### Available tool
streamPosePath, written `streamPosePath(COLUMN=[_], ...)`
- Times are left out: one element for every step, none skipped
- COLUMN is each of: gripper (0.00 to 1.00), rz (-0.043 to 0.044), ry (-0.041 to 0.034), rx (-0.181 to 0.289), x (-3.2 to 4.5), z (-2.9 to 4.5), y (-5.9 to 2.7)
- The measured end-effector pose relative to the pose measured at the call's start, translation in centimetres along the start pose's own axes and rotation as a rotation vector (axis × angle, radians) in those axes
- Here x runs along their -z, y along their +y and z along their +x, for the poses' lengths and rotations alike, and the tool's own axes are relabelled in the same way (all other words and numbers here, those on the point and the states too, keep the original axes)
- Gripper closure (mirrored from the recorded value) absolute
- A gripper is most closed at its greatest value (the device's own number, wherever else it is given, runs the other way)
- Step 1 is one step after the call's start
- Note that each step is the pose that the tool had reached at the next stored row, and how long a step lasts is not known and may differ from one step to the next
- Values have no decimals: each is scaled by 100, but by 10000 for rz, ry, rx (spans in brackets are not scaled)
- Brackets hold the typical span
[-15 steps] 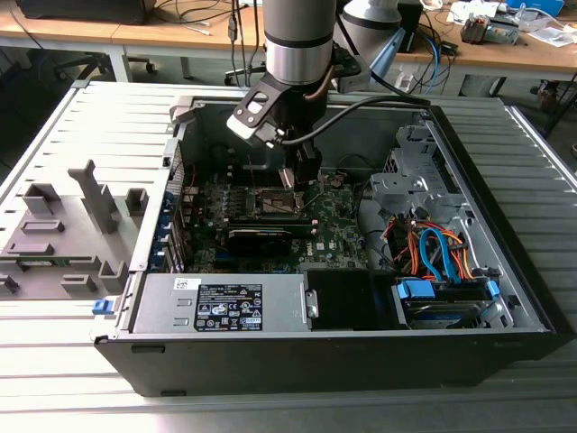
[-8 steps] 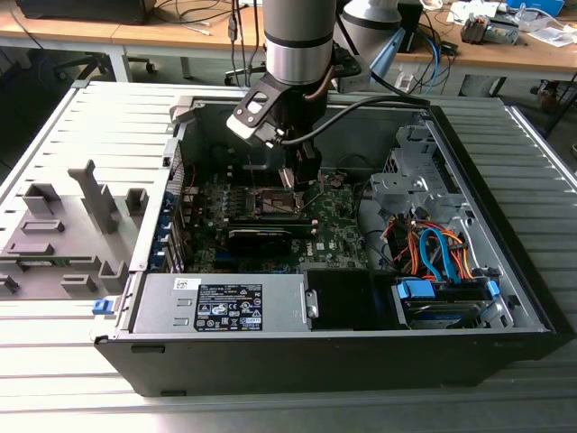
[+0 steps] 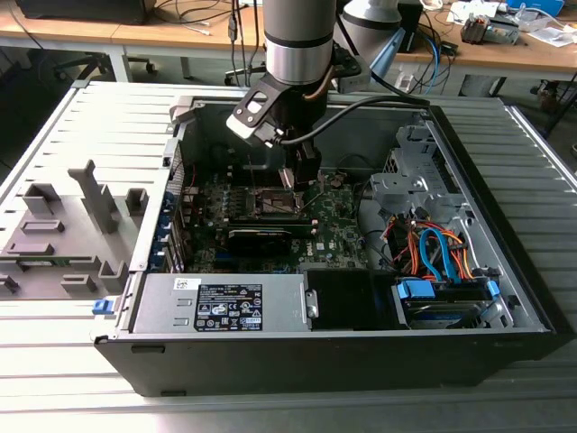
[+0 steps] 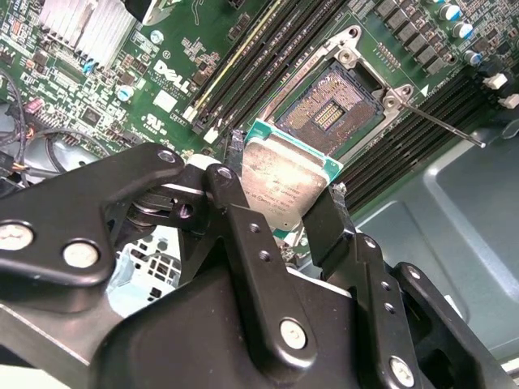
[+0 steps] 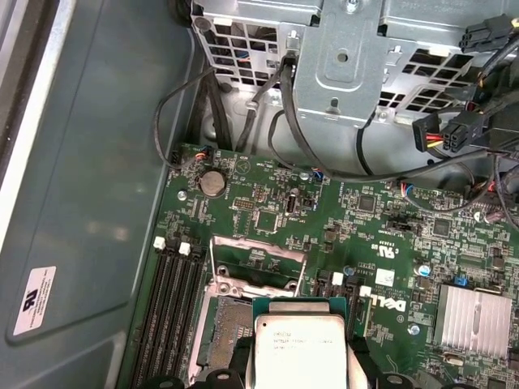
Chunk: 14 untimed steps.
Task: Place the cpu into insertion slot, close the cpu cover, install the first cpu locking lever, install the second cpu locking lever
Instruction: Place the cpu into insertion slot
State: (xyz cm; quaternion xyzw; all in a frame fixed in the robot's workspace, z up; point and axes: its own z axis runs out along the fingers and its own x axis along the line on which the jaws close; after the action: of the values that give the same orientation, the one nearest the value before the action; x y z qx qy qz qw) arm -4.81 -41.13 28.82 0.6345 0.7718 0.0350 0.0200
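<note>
open desktop computer case lying on its side on a slatted grey table. a robot arm reaches down into it, over the green motherboard.

in the second wrist view, the black gripper has its jaws clamped on the cpu, one finger on each of two opposite edges. the chip is a small square with a pale metal face and a green border. it is held clear of the board and is not seated.

just past the chip lies the insertion slot, a dark square socket with a metal rim. its contact field shows bare and nothing lies in it. whether the chip's near edge overlaps the socket or sits beside it, i cannot tell.

in the first wrist view, the cpu cover, a thin silvery frame with a large window, stands swung open at the far edge of the socket. a thin metal lever juts out from one corner of the socket frame, unlatched.

long black memory slots run along both sides of the socket. a finned silver heatsink sits further off on the board, and a round coin battery is near the board's edge. beyond the board is a perforated metal drive cage with black cables trailing from it. in the exterior view, a grey power supply fills the case's near corner.
</note>
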Motion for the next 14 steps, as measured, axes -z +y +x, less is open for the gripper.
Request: streamPosePath(gripper=[46,46,46,46,46,46,46,46,46,46,46,46,46,46], rz=[0,0,0,0,0,0,-1,-1,0,-1,-1,0,-1,-1], ry=[-1,-2,-2,-3,-3,-3,-4,-5,-5,-6,-6,-7,-7,-8], rx=[-8,-13,-21,-25,-34,-40,-50,-56,-61,-67,-74,-81,-86,-94], x=[0,0,0,0,0,0,0,0,0,0,0,0,0,0], z=[0,0,0,0,0,0,0,0,0,0,0,0,0,0], y=[0,0,0,0,0,0,0,0,0,0,0,0,0,0])
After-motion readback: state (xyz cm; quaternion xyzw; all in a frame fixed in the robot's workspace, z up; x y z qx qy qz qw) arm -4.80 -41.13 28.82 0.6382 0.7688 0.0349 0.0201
